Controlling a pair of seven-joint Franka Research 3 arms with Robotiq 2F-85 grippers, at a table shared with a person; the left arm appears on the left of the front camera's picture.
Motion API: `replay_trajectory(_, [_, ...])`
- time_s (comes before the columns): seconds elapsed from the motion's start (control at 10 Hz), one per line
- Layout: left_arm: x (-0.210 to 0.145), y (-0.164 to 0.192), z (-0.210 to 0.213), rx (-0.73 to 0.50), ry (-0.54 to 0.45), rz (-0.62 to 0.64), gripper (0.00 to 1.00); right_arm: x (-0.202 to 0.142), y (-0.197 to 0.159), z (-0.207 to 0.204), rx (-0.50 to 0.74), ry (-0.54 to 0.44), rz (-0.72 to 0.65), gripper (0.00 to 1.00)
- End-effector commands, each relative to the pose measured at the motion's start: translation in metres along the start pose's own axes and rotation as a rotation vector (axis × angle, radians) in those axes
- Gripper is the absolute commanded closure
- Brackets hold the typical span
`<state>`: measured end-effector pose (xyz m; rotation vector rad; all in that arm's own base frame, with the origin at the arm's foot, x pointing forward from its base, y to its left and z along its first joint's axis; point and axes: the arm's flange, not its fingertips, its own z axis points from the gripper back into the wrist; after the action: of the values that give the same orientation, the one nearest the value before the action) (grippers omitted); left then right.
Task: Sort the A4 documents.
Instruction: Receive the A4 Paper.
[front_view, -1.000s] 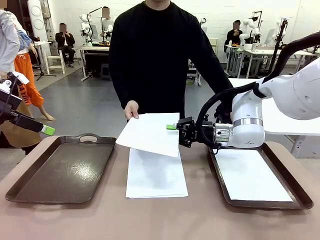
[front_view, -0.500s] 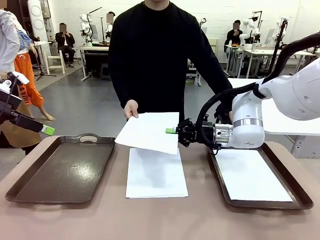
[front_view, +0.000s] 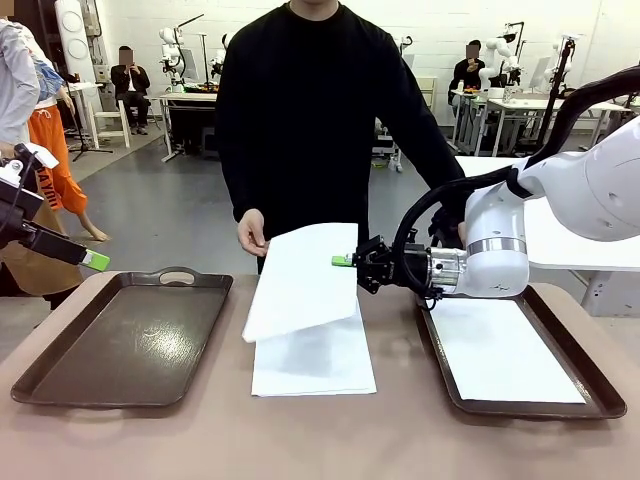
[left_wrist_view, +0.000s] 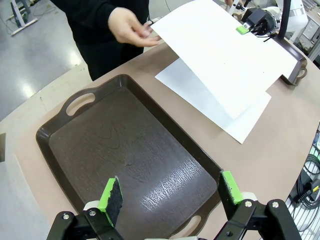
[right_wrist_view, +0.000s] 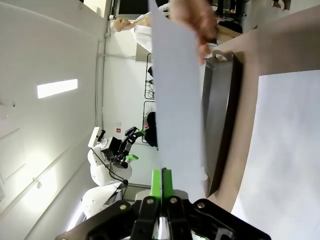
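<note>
Because the lifted A4 sheet (front_view: 300, 280) is being handed across, it hangs above the stack of A4 sheets (front_view: 315, 365) at mid-table. It is pinched at its right edge by the right gripper (front_view: 345, 260), green pads clamped flat on the paper, probably for carrying to the right tray (front_view: 600, 405), where another sheet (front_view: 505, 350) lies. The person's hand (front_view: 250, 232) sits just beside the far left corner. The left gripper (left_wrist_view: 170, 190) hovers, jaws wide apart, over the bare left tray (front_view: 120, 340). A second ago the hand held that corner nearly level; now the sheet's left side sags toward the stack.
</note>
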<state>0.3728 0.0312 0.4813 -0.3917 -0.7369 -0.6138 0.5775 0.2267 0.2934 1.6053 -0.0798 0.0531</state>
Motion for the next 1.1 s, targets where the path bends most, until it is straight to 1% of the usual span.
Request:
replay_trajectory(0.0, [-0.0018, 0.0031, -0.0019, -0.010, -0.008, -0.014, 0.00, 0.0031, 0.0051, 0.0012, 0.026, 0.036, -0.007, 1.00])
replay_trajectory(0.1, [-0.0018, 0.0031, -0.0019, -0.010, -0.008, -0.014, 0.00, 0.0000, 0.0000, 0.0000, 0.000, 0.000, 0.000, 1.00])
replay_trajectory(1.0, [-0.0018, 0.0031, -0.0019, -0.010, -0.008, -0.014, 0.00, 0.0000, 0.0000, 0.0000, 0.000, 0.000, 0.000, 1.00])
